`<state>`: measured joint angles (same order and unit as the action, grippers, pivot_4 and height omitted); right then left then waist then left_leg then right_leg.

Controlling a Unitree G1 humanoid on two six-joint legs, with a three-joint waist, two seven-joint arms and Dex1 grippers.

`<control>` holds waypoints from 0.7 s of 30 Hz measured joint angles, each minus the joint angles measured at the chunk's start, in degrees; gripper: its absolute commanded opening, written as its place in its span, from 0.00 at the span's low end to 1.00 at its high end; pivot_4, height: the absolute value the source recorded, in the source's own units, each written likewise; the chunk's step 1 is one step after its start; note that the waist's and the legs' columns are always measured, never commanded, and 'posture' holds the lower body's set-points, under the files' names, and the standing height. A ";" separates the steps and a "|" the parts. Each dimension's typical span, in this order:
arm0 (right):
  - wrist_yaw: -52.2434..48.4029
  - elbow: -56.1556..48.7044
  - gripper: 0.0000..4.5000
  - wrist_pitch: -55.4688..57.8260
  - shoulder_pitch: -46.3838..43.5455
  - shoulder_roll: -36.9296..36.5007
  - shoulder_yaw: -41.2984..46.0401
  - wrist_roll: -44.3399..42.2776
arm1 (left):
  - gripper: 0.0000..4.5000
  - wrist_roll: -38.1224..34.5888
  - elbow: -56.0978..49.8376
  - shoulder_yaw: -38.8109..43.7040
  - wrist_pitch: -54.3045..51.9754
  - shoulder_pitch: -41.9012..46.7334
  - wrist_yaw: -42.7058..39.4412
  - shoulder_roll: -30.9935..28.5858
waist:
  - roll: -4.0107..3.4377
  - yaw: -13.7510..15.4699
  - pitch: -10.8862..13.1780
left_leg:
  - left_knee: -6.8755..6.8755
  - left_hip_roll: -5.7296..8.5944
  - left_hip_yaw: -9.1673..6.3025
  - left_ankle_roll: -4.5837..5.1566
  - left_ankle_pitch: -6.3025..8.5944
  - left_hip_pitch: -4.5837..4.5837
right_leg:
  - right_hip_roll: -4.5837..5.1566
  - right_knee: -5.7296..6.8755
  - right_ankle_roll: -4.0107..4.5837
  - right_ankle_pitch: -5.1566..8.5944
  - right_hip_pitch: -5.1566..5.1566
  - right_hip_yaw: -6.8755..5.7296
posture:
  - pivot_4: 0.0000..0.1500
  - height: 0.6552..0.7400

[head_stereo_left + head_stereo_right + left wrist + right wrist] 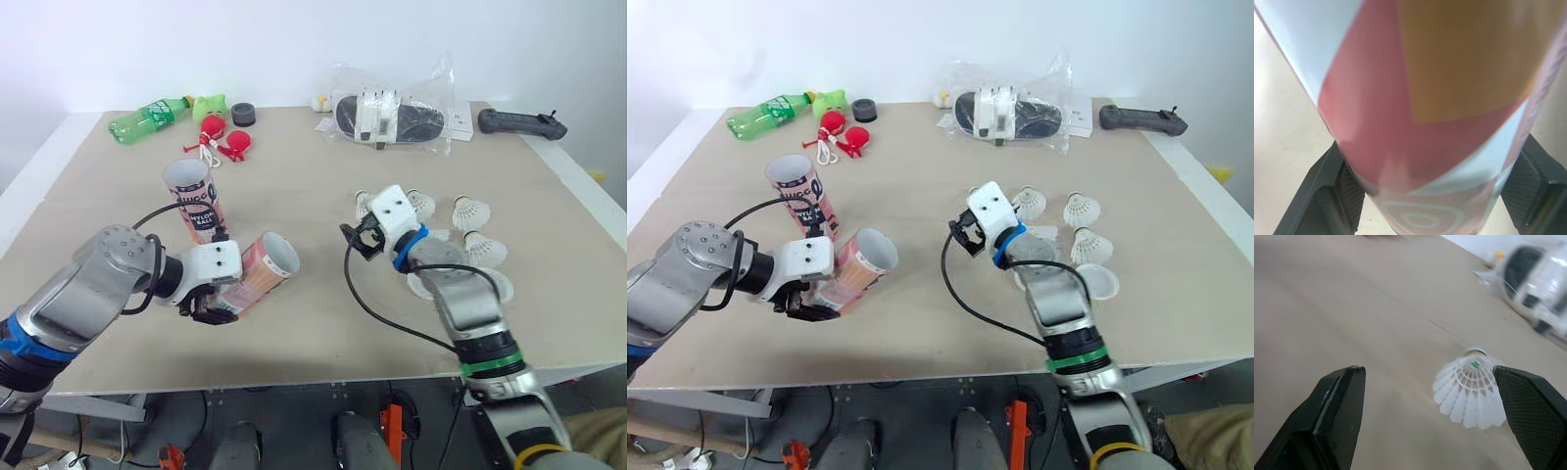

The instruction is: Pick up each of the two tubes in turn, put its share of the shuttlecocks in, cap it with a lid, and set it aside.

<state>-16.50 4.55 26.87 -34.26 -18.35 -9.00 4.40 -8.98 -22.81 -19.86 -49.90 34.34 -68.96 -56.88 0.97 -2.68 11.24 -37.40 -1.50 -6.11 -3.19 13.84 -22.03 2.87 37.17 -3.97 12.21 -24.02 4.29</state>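
Bare tabletop [323, 186] lay open between the held tube [263, 269] and the shuttlecocks [471, 211]; an upright tube [196, 204], bottle [147, 117] and plastic bag [392, 113] stood farther back.

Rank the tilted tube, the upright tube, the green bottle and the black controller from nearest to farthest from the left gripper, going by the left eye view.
Measured from the left gripper:
1. tilted tube, held in its grip, open mouth toward the table's middle.
2. upright tube, standing just beyond it.
3. green bottle, lying at the far left edge.
4. black controller, at the far right corner.
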 measured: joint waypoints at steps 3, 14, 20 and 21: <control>3.77 6.32 0.99 -1.84 -0.59 2.12 0.01 1.86 | 0.70 -0.01 0.00 0.03 -0.13 0.03 0.08 0.05 | 0.00 -0.06 0.00 | 0.00 0.05 0.00 -0.01 -0.02 0.00 | 0.00 0.00 -0.03 -0.02 0.00 0.09 | 1.00 1.00; 10.65 25.90 0.88 -10.71 -11.62 8.57 0.79 2.87 | 0.70 -0.06 -0.28 0.14 -0.56 -0.06 0.27 0.07 | -0.02 -0.17 0.00 | 0.07 0.05 0.00 0.03 -0.04 0.01 | -0.01 -0.01 -0.03 -0.04 0.00 0.10 | 1.00 1.00; 13.46 29.72 0.35 -11.35 -13.76 8.27 3.14 2.87 | 0.70 -0.11 -0.74 0.28 -0.89 -0.32 0.62 0.05 | -0.02 -0.15 0.00 | 0.08 0.05 -0.01 0.04 -0.04 0.01 | -0.01 -0.02 -0.03 -0.03 0.00 0.10 | 1.00 1.00; 13.89 30.47 0.26 -11.35 -13.76 8.24 3.31 2.88 | 0.70 -0.11 -0.85 0.33 -1.24 -0.34 0.70 0.06 | -0.02 -0.18 0.00 | 0.10 0.05 -0.01 0.04 -0.04 0.02 | -0.02 -0.02 -0.03 -0.03 0.00 0.10 | 1.00 1.00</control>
<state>-2.61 35.02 15.52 -48.02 -10.10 -5.69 7.28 -9.09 -23.66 -19.52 -51.14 34.00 -68.27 -56.82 0.95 -2.85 11.24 -37.31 -1.45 -6.12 -3.15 13.80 -22.02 2.86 37.15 -4.00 12.17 -24.02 4.39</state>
